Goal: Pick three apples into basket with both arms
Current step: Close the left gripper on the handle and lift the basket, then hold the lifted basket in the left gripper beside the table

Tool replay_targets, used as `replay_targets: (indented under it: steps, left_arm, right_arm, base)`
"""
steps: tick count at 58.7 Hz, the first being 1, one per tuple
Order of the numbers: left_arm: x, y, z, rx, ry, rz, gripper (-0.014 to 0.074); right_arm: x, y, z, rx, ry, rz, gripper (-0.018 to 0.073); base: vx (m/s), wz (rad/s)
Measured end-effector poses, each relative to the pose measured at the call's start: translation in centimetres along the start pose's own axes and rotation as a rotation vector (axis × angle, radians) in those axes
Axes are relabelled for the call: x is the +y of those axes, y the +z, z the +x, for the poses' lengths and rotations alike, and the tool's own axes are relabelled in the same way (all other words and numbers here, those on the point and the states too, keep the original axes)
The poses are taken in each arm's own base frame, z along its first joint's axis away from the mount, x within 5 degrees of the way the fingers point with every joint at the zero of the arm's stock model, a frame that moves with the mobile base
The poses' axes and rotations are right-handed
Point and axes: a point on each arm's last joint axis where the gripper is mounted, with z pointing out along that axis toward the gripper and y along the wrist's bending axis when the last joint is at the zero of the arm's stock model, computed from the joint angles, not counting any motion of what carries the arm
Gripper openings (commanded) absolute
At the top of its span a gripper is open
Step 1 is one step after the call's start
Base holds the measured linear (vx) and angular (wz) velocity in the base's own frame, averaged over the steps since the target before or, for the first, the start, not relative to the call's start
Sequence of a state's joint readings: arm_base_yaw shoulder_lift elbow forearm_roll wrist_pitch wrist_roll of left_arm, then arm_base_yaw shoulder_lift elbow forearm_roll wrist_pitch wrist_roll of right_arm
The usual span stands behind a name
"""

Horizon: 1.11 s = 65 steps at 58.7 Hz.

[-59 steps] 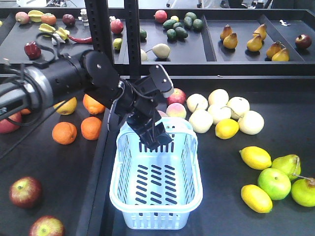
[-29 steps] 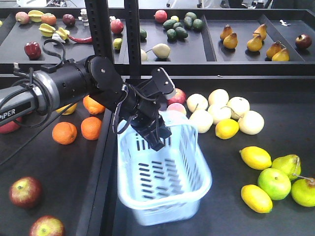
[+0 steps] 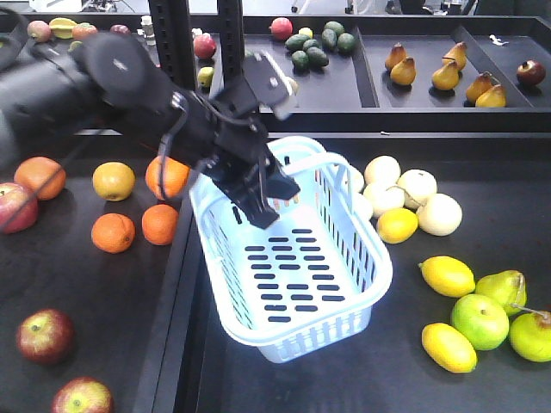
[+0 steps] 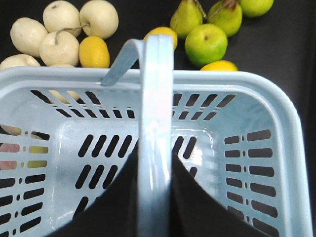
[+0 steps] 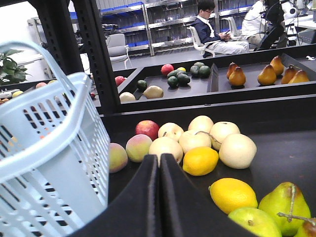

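Note:
In the front view my left gripper (image 3: pixel 263 194) is shut on one loop handle of the pale blue basket (image 3: pixel 301 331), which hangs lifted and tilted, empty inside. The left wrist view shows that handle (image 4: pixel 154 89) clamped between the black fingers (image 4: pixel 118 197). Two red apples (image 3: pixel 43 334) (image 3: pixel 82 398) lie at the front left and another apple (image 3: pixel 12 206) at the left edge. My right gripper (image 5: pixel 158 157) is shut and empty, low beside the basket wall (image 5: pixel 54 148); one red apple (image 5: pixel 147 129) lies beyond it.
Oranges (image 3: pixel 113 232) lie left of the basket. Pale pears (image 3: pixel 417 188), lemons (image 3: pixel 447 275) and green fruit (image 3: pixel 479 320) fill the right side. Black upright posts (image 3: pixel 172 43) and a rear shelf of fruit trays (image 3: pixel 413 86) stand behind. A raised divider (image 3: pixel 168 344) splits the two surfaces.
My left arm has risen, lifting the basket by its handle. The basket has tipped and swung toward the right.

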State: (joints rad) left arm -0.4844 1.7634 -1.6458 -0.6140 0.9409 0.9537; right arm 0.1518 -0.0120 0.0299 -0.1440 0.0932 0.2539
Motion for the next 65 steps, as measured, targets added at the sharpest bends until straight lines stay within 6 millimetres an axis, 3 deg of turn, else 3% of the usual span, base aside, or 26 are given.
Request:
replay_targets:
  steps: [19,37,51,65]
  left_arm:
    - [-3.5,-6.5,-0.7,0.071,-0.125,0.038,-0.0008]
    - [-8.8,-14.5,-0.2,0.02,-0.174,0.001,-0.0008]
    - [-13.6,-18.2,4.1,-0.079,-0.249,-0.064,-0.0008]
    - [-16.8,-18.9,9.8,-0.23,-0.327,-0.181,-0.0008]
  right_arm:
    - [0.0,0.0,0.0,0.0,0.0,0.0,-0.0005]
    - [0.0,0.0,0.0,0.0,0.0,0.0,-0.0005]
    - [0.0,0.0,0.0,0.0,0.0,0.0,-0.0005]
    - [0.0,0.0,0.0,0.0,0.0,0.0,-0.0005]
  base:
    - [0.0,0.0]
    - [0.0,0.0]
    - [0.0,0.0]
    - [0.0,0.0]
